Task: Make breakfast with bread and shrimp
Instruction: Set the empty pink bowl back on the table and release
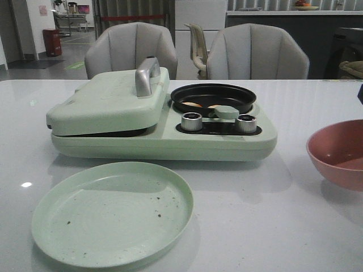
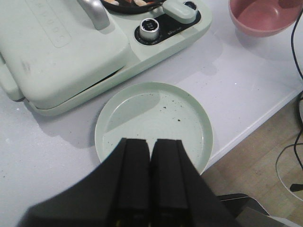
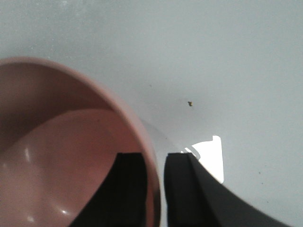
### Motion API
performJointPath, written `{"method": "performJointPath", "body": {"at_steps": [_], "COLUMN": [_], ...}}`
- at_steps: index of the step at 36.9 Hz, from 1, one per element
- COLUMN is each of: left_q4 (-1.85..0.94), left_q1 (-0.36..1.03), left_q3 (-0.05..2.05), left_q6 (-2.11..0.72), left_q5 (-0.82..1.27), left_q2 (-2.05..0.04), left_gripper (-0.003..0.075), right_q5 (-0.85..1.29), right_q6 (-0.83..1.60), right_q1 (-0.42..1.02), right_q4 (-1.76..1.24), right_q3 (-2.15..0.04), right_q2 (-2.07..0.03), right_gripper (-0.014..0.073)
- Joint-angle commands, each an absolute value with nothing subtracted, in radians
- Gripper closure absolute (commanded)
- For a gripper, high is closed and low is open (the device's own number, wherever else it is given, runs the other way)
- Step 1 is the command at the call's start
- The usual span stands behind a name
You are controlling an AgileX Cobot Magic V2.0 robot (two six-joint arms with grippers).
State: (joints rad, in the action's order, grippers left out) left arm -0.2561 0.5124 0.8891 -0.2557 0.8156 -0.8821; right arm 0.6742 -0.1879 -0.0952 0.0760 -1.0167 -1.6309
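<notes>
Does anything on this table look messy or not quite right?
Slightly. The green plate holds only dark crumbs, a stray crumb lies on the table, and the right tool straddles the pink bowl's rim. Nothing looks spilled or broken.

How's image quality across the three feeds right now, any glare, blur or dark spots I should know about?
Front view: bright and clear, with a small glare spot on the table left of the green plate. Left wrist view: evenly lit and sharp; the left tool is dark. Right wrist view: soft focus on the pink bowl, bright glare patch beside the right tool.
</notes>
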Motion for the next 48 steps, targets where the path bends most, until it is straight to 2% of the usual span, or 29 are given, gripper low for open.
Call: {"method": "performJointPath", "body": {"at_steps": [1, 5, 10, 18, 24, 34, 48], "left_q4": [-0.272, -0.272, -0.272, -0.272, -0.272, -0.272, -0.272], "left_q1": [0.522, 0.522, 0.522, 0.522, 0.522, 0.522, 0.522], "left_q3": [0.915, 0.915, 0.915, 0.915, 0.915, 0.915, 0.915], "left_q6": [-0.249, -0.249, -0.249, -0.249, -0.249, -0.249, -0.249], "left_q5": [0.748, 0.748, 0.748, 0.748, 0.748, 0.748, 0.748], "left_q2": [-0.878, -0.878, -0.878, -0.878, -0.878, -0.878, -0.878], "left_gripper": [0.0619, 0.0619, 0.0619, 0.0619, 0.0619, 0.0619, 0.0619], "right_q5": [0.643, 0.660, 0.686, 0.843, 0.911, 0.777, 0.793], "right_q6": [-0.172, -0.172, -0.172, -0.153, -0.114, 0.039, 0.080], "right_q1": [-0.097, -0.097, -0.097, -0.090, -0.050, -0.031, -0.031], "right_q4": [0.079, 0.079, 0.079, 0.073, 0.027, -0.132, -0.123], "right_q3": [-1.041, -1.041, -1.043, -1.156, -1.160, -0.956, -0.743], "right_q2": [-1.601, -1.617, -1.629, -1.565, -1.458, -1.130, -0.746], "right_gripper": [0.0197, 0.0081, 0.0002, 0.0002, 0.0002, 0.0002, 0.0002]}}
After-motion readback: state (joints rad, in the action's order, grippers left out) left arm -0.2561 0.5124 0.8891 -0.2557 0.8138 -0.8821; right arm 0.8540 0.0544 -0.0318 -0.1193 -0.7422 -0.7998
